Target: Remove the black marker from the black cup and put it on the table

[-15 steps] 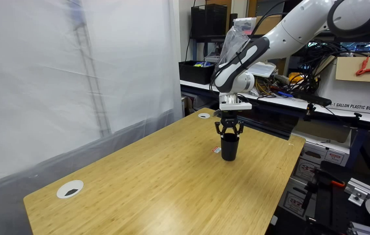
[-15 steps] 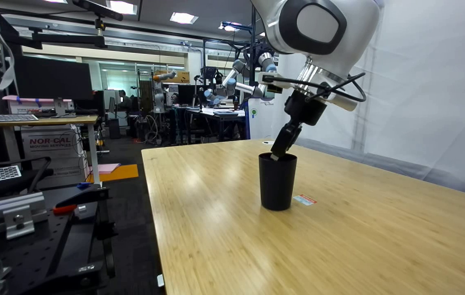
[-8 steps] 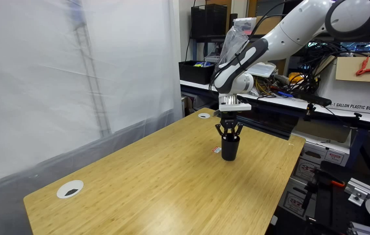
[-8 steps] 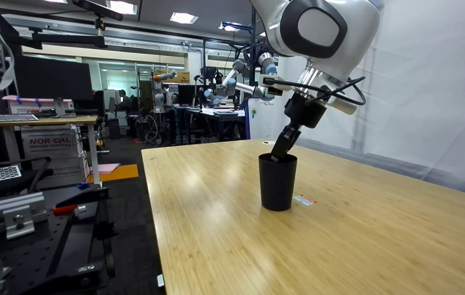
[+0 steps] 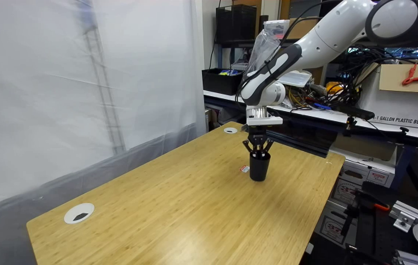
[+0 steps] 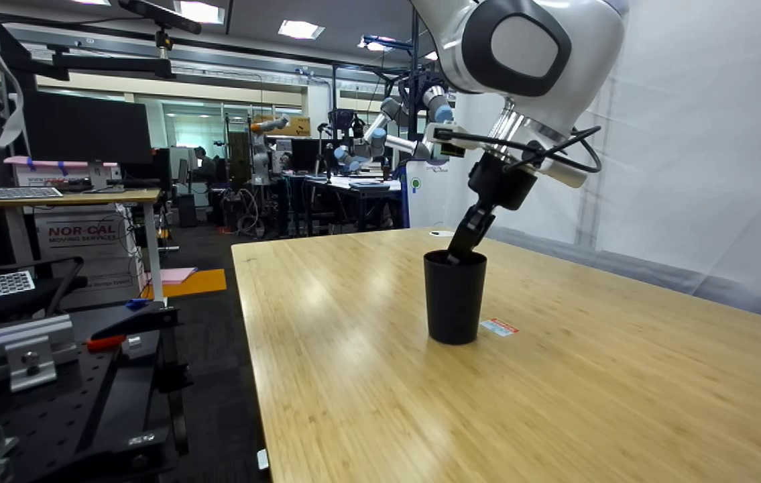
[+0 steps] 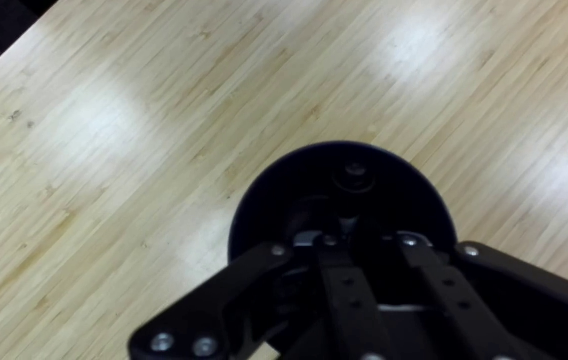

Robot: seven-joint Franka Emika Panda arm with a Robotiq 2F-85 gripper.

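Observation:
The black cup [image 5: 259, 170] stands upright on the wooden table in both exterior views. My gripper [image 5: 259, 155] points down into its mouth, the fingertips just inside the rim. Seen in an exterior view, the same gripper [image 6: 454, 258] enters the cup [image 6: 454, 305] at a slant. Looking down in the wrist view, I make out the round dark end of the black marker [image 7: 355, 171] inside the cup. The fingers have come together around the marker, though the contact is dark and hard to see. The marker's lower part is hidden.
A small red and white label [image 6: 499, 327] lies flat on the table [image 5: 179, 206] beside the cup. White cable covers [image 5: 79, 213] are set in the tabletop. A grey-white curtain [image 5: 83, 92] runs along the table's long side, and a cluttered shelf stands behind.
The fingers have drawn together inside the cup's mouth, from half apart to nearly shut. The arm has shifted only slightly, and the cup stays in place.

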